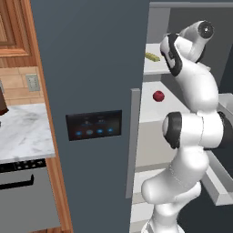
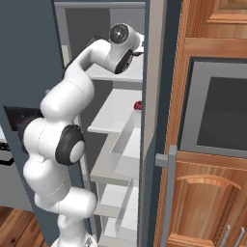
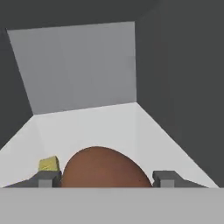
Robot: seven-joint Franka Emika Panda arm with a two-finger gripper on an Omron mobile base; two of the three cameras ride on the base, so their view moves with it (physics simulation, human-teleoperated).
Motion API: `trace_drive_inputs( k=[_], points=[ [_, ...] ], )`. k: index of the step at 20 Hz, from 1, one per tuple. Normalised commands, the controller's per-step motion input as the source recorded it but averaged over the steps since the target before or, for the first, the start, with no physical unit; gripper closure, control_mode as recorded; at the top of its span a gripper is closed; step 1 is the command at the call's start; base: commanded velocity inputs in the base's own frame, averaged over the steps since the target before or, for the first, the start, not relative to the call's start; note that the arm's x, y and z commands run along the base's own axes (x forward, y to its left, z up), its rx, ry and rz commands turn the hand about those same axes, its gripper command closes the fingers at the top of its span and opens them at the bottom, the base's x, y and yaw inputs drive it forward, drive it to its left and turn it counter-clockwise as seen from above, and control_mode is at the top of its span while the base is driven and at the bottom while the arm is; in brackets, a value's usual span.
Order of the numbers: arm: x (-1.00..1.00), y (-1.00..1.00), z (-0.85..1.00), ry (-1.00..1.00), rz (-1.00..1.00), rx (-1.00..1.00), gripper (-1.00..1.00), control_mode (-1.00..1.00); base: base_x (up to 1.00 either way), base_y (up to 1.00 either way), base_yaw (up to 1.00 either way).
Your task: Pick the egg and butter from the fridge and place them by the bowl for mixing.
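**Hand at the brown egg on the upper fridge shelf, not yet gripping**

The white robot arm reaches into the open fridge [image 1: 95, 68], onto an upper white shelf [image 3: 109, 127]. In the hand view, the hand [image 3: 105, 179] sits low over that shelf with a brown egg [image 3: 105, 168] between its two fingertips [image 3: 164, 178]. The fingers stand spread on either side of the egg, with no visible gap at either flank; the hand looks released, not clenched, though whether the pads touch the shell is too close to tell.

The butter [image 3: 49, 164], a small pale yellow block, lies just beyond one fingertip, beside the egg. From the left base view it shows as a yellow strip on the same shelf [image 1: 152, 56]. A small red fruit [image 1: 158, 96] rests on the shelf below the hand.

Likely risks: the egg is round and smooth, so an off-centre squeeze could roll it forward out of the fingers, or deeper toward the back wall. The finger next to the butter could nudge it as the hand closes or withdraws.

Room to move: the shelf is open ahead of the hand up to the grey back wall, with a dark side wall close on one flank and a ceiling close above. Lifting room seems slight; backing straight out toward the door opening looks the safest path. The bowl is not in sight from here.
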Motion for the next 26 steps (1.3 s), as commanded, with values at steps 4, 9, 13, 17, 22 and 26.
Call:
trace_drive_inputs(
  k=[4,9,13,17,22,26],
  points=[
    [-1.0,0.39,0.36,-0.33,0.1,-0.02,1.0,-1.0,0.0,0.0,0.0],
    [-1.0,0.58,0.0,-0.14,0.1,-0.02,1.0,-1.0,0.0,0.0,0.0],
    [-1.0,0.64,0.0,-0.01,0.07,0.0,1.0,-1.0,0.0,0.0,0.0],
    [-1.0,0.61,-0.05,0.1,0.06,0.0,1.0,-1.0,0.0,0.0,0.0],
    [-1.0,0.46,-0.5,0.21,0.05,0.0,1.0,-1.0,0.0,0.0,0.0],
    [-1.0,0.23,-1.0,0.42,0.03,0.0,1.0,-1.0,0.0,0.0,0.0]
  ],
)
